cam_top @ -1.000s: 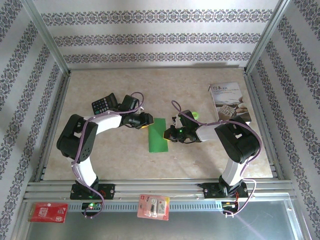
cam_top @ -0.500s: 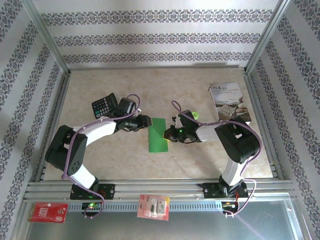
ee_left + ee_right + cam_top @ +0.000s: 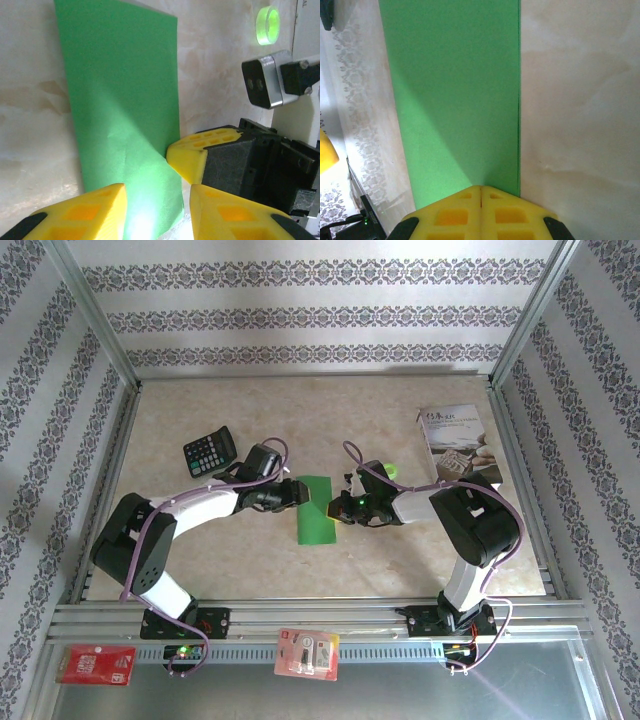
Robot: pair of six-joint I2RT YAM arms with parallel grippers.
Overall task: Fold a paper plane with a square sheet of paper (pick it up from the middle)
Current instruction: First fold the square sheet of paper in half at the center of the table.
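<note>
The square sheet of paper (image 3: 318, 508), folded to a narrow green strip, lies flat on the tabletop (image 3: 400, 555) between the two pincers. The left pincer (image 3: 157, 217) has its jaws a modest way apart, the strip's edge lying under the gap; the right pincer (image 3: 481, 197) is closed tight, its tip resting at the opposite long edge, the strip stretching away ahead of it.

no text is legible anywhere. the white booklet (image 3: 455, 445) has a dark title line too small to read; print on the calculator (image 3: 210, 453), the red pack (image 3: 95, 664) and the pink pack (image 3: 308, 653) is blurred.
</note>
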